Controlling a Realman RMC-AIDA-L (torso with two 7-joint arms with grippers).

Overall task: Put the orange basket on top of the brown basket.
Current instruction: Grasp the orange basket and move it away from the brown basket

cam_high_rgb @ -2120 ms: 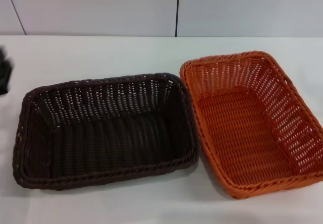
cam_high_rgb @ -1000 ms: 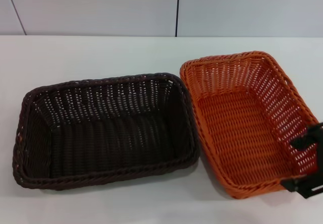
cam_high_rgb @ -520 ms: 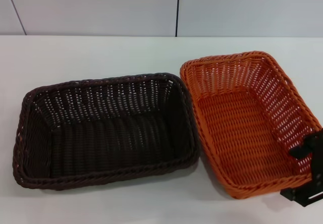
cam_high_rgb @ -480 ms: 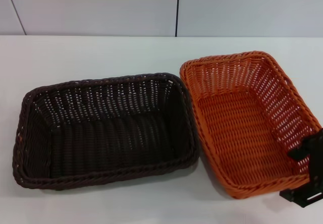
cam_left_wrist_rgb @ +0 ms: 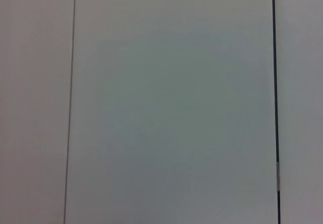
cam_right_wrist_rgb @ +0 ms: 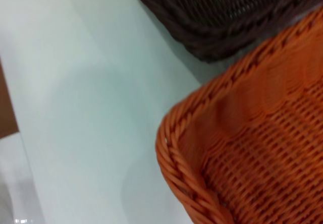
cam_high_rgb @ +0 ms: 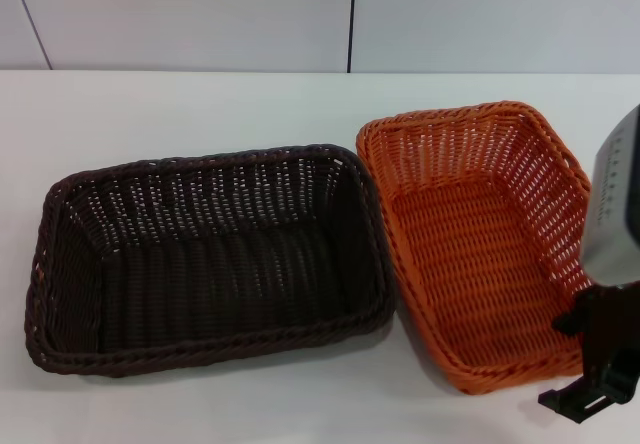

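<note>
The orange basket [cam_high_rgb: 480, 234] sits upright on the white table at the right. The brown basket [cam_high_rgb: 205, 254] sits beside it on the left, its short side almost touching the orange basket's long side. My right gripper [cam_high_rgb: 572, 362] is at the orange basket's near right corner, with two black fingertips apart, one by the rim and one lower over the table. It holds nothing. The right wrist view shows the orange basket's braided corner [cam_right_wrist_rgb: 237, 153] close up and the brown basket's rim [cam_right_wrist_rgb: 227, 17] beyond it. My left gripper is out of view; its wrist view shows only a plain wall.
The white table [cam_high_rgb: 200, 104] stretches behind and in front of both baskets. A pale panelled wall [cam_high_rgb: 200, 14] rises behind it. The table's edge [cam_right_wrist_rgb: 15, 133] shows in the right wrist view.
My right arm has come in at the right edge and shifted left toward the orange basket's near right corner. A dark shape at the left edge has gone. Both baskets have stayed put.
</note>
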